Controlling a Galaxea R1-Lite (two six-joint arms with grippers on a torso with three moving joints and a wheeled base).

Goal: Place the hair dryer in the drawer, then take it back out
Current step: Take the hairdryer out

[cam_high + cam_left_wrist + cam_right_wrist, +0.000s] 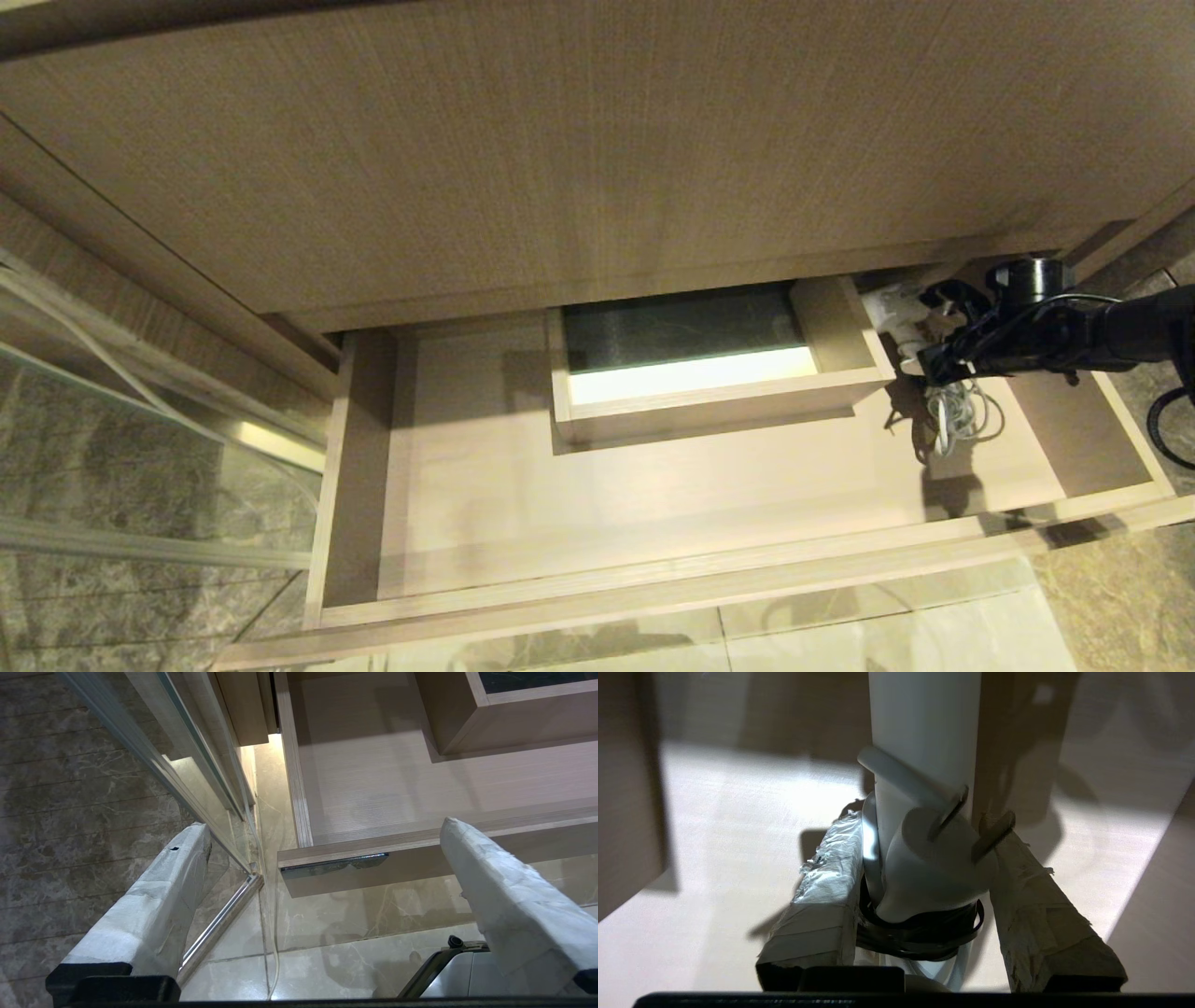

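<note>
I see the drawer (653,523) pulled open, the hair dryer (896,317) in its far right corner (cord bundled in the drawer). My right gripper (924,868) is clamped on it; my left gripper (322,858), fingers apart, hangs outside the drawer front.

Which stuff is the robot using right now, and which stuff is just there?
In the job:
- hair dryer, held in the right pincer
- its bundled cord
- open drawer

Just there:
- boxed cutout in the drawer's middle
- glass panel
- marble floor
- left pincer, open, parked outside the drawer
</note>
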